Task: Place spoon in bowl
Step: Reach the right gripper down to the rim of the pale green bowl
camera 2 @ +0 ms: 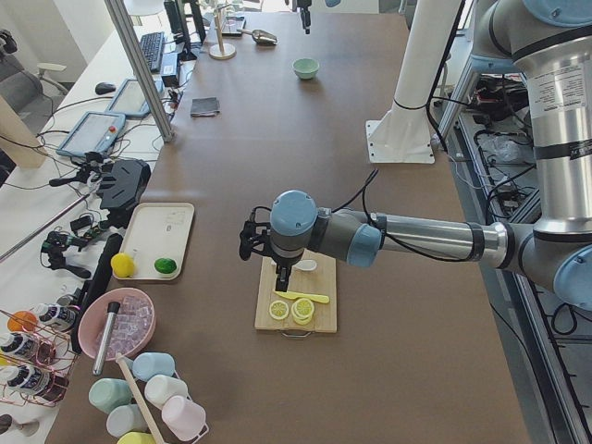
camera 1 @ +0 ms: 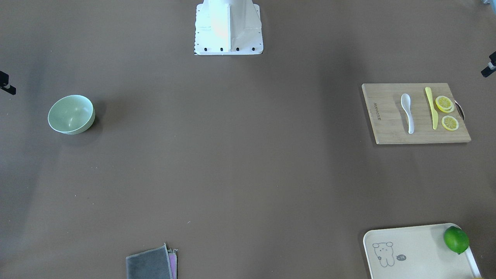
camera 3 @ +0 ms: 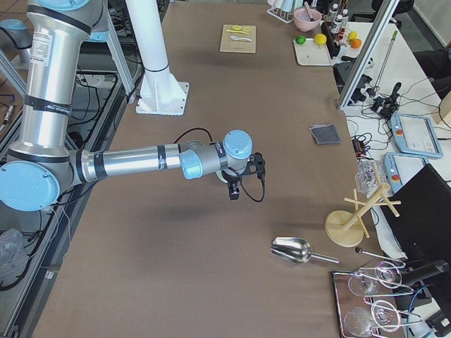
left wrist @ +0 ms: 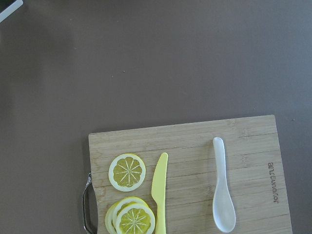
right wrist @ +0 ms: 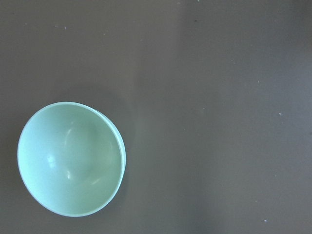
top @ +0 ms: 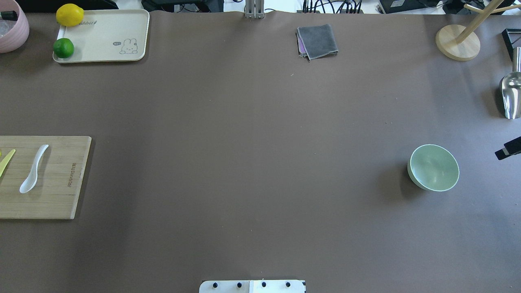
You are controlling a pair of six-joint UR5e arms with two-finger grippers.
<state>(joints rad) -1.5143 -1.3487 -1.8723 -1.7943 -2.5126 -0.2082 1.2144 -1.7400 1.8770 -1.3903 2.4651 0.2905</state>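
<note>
The white spoon (camera 1: 407, 112) lies flat on a bamboo cutting board (camera 1: 387, 128), handle toward the table's far side; it also shows in the overhead view (top: 33, 169) and the left wrist view (left wrist: 223, 195). The mint-green bowl (camera 1: 71, 114) stands upright and empty at the other end of the table (top: 433, 167), and fills the lower left of the right wrist view (right wrist: 70, 158). My left gripper (camera 2: 282, 277) hangs above the board near the spoon. My right gripper (camera 3: 235, 191) hangs above the table near the bowl. I cannot tell whether either is open or shut.
A yellow plastic knife (camera 1: 431, 107) and lemon slices (camera 1: 444, 104) share the board. A cream tray (top: 106, 36) holds a lime and a lemon. A grey cloth (top: 317, 40), wooden stand (top: 458, 42) and metal scoop (top: 511, 95) lie along the far and right edges.
</note>
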